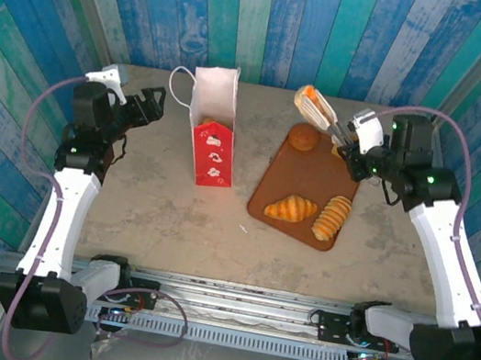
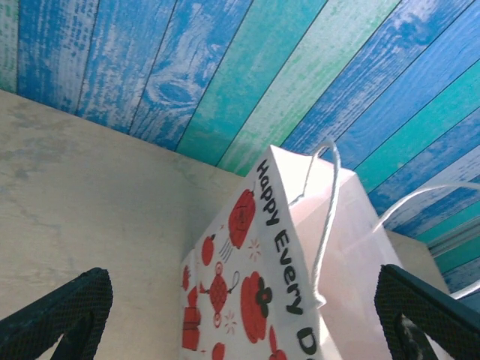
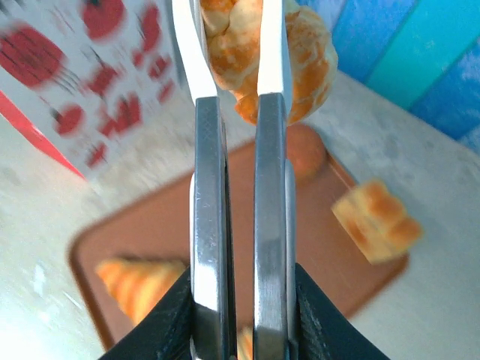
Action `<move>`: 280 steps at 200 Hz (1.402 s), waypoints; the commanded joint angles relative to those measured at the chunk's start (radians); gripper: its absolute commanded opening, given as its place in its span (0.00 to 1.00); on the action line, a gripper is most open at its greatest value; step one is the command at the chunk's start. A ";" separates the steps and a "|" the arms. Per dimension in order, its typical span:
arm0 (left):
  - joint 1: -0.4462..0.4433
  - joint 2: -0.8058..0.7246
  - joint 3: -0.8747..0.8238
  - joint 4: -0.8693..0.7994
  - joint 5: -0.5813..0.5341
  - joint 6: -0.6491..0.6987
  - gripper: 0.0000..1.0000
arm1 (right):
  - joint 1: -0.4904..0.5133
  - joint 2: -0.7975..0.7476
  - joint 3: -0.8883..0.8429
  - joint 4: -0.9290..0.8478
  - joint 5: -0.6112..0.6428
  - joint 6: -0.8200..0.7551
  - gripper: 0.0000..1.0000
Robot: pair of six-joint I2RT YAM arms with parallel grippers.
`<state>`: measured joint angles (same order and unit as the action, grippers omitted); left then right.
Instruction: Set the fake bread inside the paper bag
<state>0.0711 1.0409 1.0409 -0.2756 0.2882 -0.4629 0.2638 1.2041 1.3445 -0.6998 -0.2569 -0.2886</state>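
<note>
My right gripper (image 1: 319, 112) is shut on tongs that hold a golden-brown piece of fake bread (image 1: 308, 98), held in the air above the far edge of the brown tray (image 1: 277, 182). In the right wrist view the piece of fake bread (image 3: 304, 52) sits pinched between the white tips of the metal tongs (image 3: 271, 172). On the tray lie a croissant (image 1: 291, 209), a ridged horn (image 1: 332, 217) and a round bun (image 1: 304, 137); a cube bun (image 3: 375, 221) rests at its edge. The white and red paper bag (image 1: 212, 128) stands open-topped left of the tray. My left gripper (image 1: 147, 103) is open beside the bag (image 2: 262, 285).
Blue and green plank walls (image 1: 278, 19) close in the back and sides of the table. Bare tabletop (image 1: 151, 211) lies in front of the bag and tray. The bag's cord handles (image 2: 326, 217) hang loose near my left fingers.
</note>
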 commanded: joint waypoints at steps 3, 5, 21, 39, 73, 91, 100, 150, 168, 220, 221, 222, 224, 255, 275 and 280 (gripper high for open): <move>0.004 0.035 0.044 0.038 0.081 -0.061 0.94 | 0.035 -0.085 -0.057 0.261 -0.137 0.177 0.14; 0.004 0.038 0.045 0.039 0.085 -0.065 0.94 | 0.039 -0.092 -0.062 0.273 -0.138 0.188 0.14; 0.004 0.057 0.055 0.052 0.117 -0.084 0.95 | 0.065 -0.118 -0.075 0.347 -0.159 0.272 0.13; 0.004 0.081 0.064 0.070 0.153 -0.102 0.98 | 0.099 -0.120 -0.055 0.380 -0.182 0.340 0.13; 0.004 0.130 0.077 0.106 0.219 -0.136 0.97 | 0.175 -0.106 0.008 0.403 -0.166 0.397 0.13; 0.004 0.156 0.080 0.133 0.254 -0.152 0.92 | 0.213 -0.092 0.033 0.422 -0.151 0.435 0.13; 0.004 0.167 0.082 0.144 0.266 -0.159 0.88 | 0.233 -0.080 0.048 0.428 -0.146 0.454 0.12; 0.004 0.209 0.090 0.189 0.271 -0.171 0.60 | 0.399 0.042 0.157 0.422 -0.057 0.504 0.10; 0.004 0.209 0.090 0.200 0.273 -0.171 0.52 | 0.463 0.095 0.199 0.418 -0.014 0.488 0.10; 0.004 0.252 0.090 0.202 0.268 -0.148 0.30 | 0.584 0.240 0.315 0.376 0.145 0.461 0.09; 0.004 0.252 0.089 0.202 0.268 -0.147 0.30 | 0.586 0.242 0.316 0.375 0.146 0.462 0.09; 0.004 0.252 0.089 0.202 0.268 -0.145 0.30 | 0.587 0.245 0.316 0.376 0.147 0.463 0.09; 0.004 0.252 0.088 0.201 0.267 -0.145 0.29 | 0.588 0.247 0.317 0.377 0.150 0.464 0.09; 0.004 0.265 0.085 0.204 0.263 -0.137 0.21 | 0.596 0.295 0.314 0.381 0.168 0.505 0.09; 0.004 0.268 0.081 0.205 0.257 -0.134 0.10 | 0.598 0.320 0.305 0.378 0.183 0.532 0.09; 0.004 0.269 0.081 0.201 0.254 -0.131 0.09 | 0.598 0.325 0.302 0.373 0.191 0.542 0.09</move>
<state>0.0711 1.2793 1.1088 -0.0917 0.5430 -0.6144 0.8562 1.5143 1.6238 -0.3588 -0.1173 0.2096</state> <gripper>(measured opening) 0.118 0.269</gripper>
